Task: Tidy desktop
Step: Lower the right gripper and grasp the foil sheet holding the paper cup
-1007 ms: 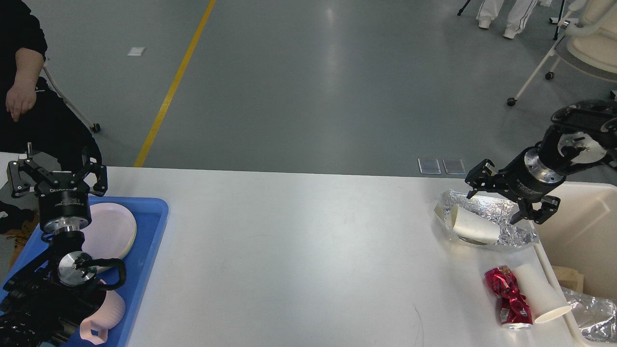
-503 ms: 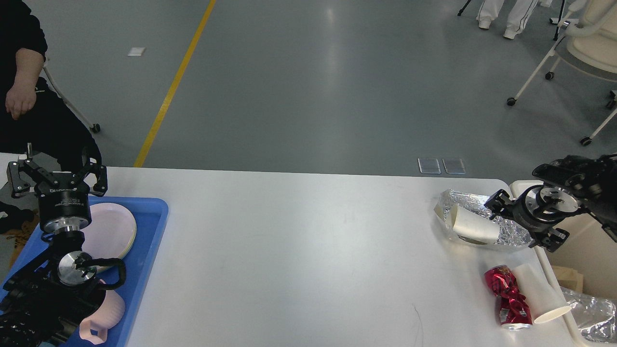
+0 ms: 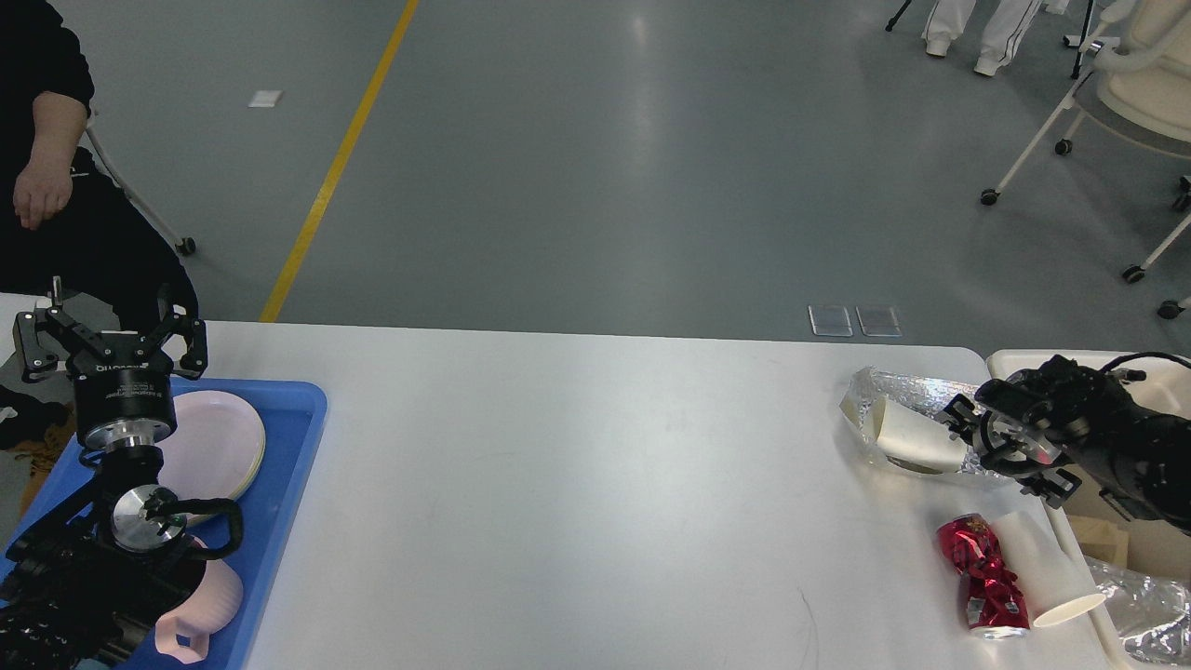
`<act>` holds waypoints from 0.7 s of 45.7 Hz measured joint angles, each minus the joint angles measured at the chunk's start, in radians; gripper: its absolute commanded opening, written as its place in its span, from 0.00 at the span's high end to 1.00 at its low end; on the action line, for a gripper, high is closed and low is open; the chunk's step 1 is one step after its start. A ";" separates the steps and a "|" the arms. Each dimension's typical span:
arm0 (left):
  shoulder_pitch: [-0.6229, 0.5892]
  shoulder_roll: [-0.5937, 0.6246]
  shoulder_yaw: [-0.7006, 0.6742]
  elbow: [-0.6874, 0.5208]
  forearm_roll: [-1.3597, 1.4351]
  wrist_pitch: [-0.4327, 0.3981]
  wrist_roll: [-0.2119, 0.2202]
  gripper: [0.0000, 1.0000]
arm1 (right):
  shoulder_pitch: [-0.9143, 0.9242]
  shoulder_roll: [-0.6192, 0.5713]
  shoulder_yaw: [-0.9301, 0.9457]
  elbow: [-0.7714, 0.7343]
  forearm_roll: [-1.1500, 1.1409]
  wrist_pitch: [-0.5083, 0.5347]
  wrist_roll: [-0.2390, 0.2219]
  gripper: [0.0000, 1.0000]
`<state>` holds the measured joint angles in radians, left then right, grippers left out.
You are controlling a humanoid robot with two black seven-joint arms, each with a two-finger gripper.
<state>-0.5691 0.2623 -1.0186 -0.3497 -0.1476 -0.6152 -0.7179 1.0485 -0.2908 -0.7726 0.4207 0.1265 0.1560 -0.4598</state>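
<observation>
The white table [image 3: 577, 484] is seen spanning the view, with the left pincer [image 3: 110, 337] held spread above the blue tray [image 3: 293, 437], while the right pincer [image 3: 1010, 445], beside the foil-held paper cup [image 3: 916, 442], is also spread.

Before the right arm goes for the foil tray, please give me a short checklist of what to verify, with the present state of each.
1. Left gripper jaws spread, holding nothing: ok.
2. Right gripper jaws spread wide: ok.
3. Foil tray on the desktop: ok.
4. Paper cup lying loose in the foil tray, may roll out: not ok.
5. Crushed red can apart from the foil tray: ok.
</observation>
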 measured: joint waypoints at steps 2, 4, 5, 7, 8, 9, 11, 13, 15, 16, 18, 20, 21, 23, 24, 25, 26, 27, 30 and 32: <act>0.000 0.000 0.000 0.000 0.000 0.000 0.000 0.04 | -0.014 0.004 0.000 -0.007 0.000 -0.022 0.000 0.00; 0.000 0.000 0.000 0.000 0.000 0.000 0.000 0.04 | -0.023 0.006 0.000 -0.010 0.000 -0.041 0.000 0.00; 0.000 0.000 0.000 0.000 0.000 0.000 0.000 0.04 | -0.028 0.006 0.000 -0.012 0.000 -0.051 0.000 0.00; 0.000 0.000 0.000 0.000 0.000 0.000 0.000 0.04 | -0.033 0.007 0.000 -0.013 0.000 -0.064 0.000 0.00; 0.000 0.000 0.000 0.000 0.000 0.000 0.000 0.04 | -0.036 0.007 0.000 -0.015 0.000 -0.071 0.000 0.00; 0.000 0.000 0.000 0.000 0.000 0.000 0.000 0.04 | -0.039 0.007 0.000 -0.015 0.000 -0.075 0.000 0.00; 0.000 0.000 0.000 0.000 0.000 0.000 0.000 0.04 | -0.046 0.007 0.000 -0.016 -0.001 -0.083 0.000 0.00; 0.000 0.000 0.000 0.000 0.000 0.000 0.000 0.04 | -0.051 0.007 -0.001 -0.016 -0.001 -0.087 0.000 0.00; 0.000 0.000 0.000 0.000 0.000 0.000 0.000 0.04 | -0.057 0.006 -0.001 -0.017 -0.001 -0.089 0.000 0.00; 0.000 0.000 0.000 0.000 0.000 0.000 0.000 0.04 | -0.059 0.006 -0.001 -0.017 -0.001 -0.089 0.000 0.00; 0.000 0.000 0.000 0.000 0.000 0.000 0.000 0.04 | -0.063 0.006 -0.001 -0.017 -0.001 -0.092 0.001 0.00; 0.000 0.000 0.000 0.000 0.000 0.000 0.000 0.04 | -0.066 0.006 -0.001 -0.017 -0.001 -0.100 0.001 0.00; 0.000 0.000 0.000 0.000 0.000 0.000 0.000 0.04 | -0.069 0.006 -0.001 -0.017 -0.001 -0.105 0.001 0.00; 0.000 0.000 0.000 0.000 0.000 0.000 0.000 0.04 | -0.074 0.006 -0.001 -0.017 -0.001 -0.116 0.002 0.00; 0.000 0.000 0.000 0.000 0.000 0.000 0.000 0.04 | -0.076 0.006 -0.001 -0.017 -0.001 -0.124 0.002 0.00; 0.000 0.000 0.000 0.000 0.000 0.000 0.000 0.04 | -0.077 0.007 -0.001 -0.017 -0.001 -0.130 0.002 0.00; 0.000 0.000 0.000 0.000 0.000 0.000 0.000 0.04 | -0.078 0.009 -0.001 -0.017 -0.002 -0.136 0.002 0.00; 0.000 0.000 0.000 0.000 0.000 0.000 0.000 0.04 | -0.080 0.010 -0.001 -0.017 -0.002 -0.141 0.002 0.00; 0.000 0.000 0.000 0.000 0.000 0.000 0.000 0.04 | -0.082 0.015 -0.001 -0.017 -0.002 -0.155 0.003 0.00; 0.000 0.000 0.000 0.000 0.000 0.000 0.000 0.04 | -0.083 0.018 -0.002 -0.017 -0.002 -0.161 0.003 0.00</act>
<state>-0.5691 0.2623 -1.0186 -0.3497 -0.1472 -0.6152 -0.7179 0.9654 -0.2733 -0.7744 0.4034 0.1245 -0.0049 -0.4570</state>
